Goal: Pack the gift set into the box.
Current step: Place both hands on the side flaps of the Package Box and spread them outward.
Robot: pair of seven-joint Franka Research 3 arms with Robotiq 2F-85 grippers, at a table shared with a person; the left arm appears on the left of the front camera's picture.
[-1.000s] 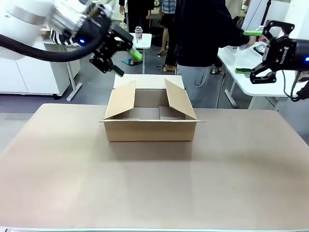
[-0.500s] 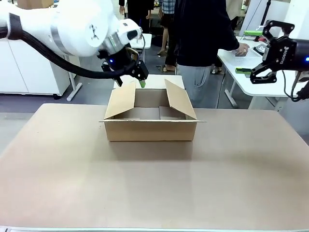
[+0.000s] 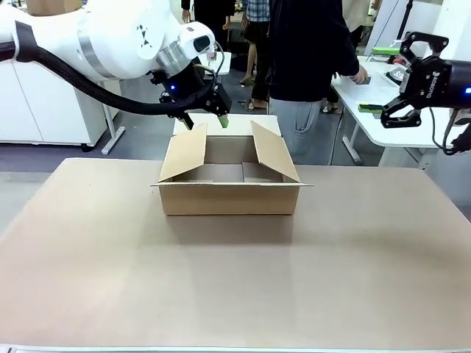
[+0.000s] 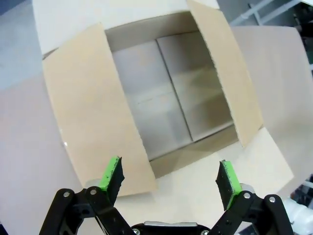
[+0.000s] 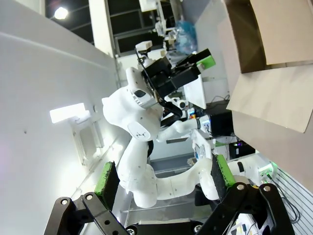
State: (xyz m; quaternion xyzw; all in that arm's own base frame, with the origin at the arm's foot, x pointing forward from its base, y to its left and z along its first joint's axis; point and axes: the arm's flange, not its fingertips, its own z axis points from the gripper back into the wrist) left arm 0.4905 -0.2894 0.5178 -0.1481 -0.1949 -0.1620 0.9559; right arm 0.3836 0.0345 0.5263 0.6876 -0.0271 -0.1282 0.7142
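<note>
The box (image 3: pixel 229 197) stands open at the middle of the table's far edge, its four flaps spread. From above, the left wrist view shows the box (image 4: pixel 166 100) with a bare cardboard bottom. My left gripper (image 3: pixel 207 123) hangs open just above its rear left flap, pointing down, nothing between the fingers (image 4: pixel 112 175). My right gripper (image 3: pixel 384 84) is raised at the far right, away from the box, open and empty; in its own view, my right gripper (image 5: pixel 164 177) looks sideways past a box flap (image 5: pixel 274 98). No gift set shows in any view.
A person (image 3: pixel 305 51) stands behind the box at the far side, one hand on a white side table (image 3: pixel 368 92) at the right. The brown tabletop (image 3: pixel 235 279) stretches in front of the box.
My left arm swung from the upper left down to the box's rear left flap, its gripper turning to point downward. The right arm stayed put.
</note>
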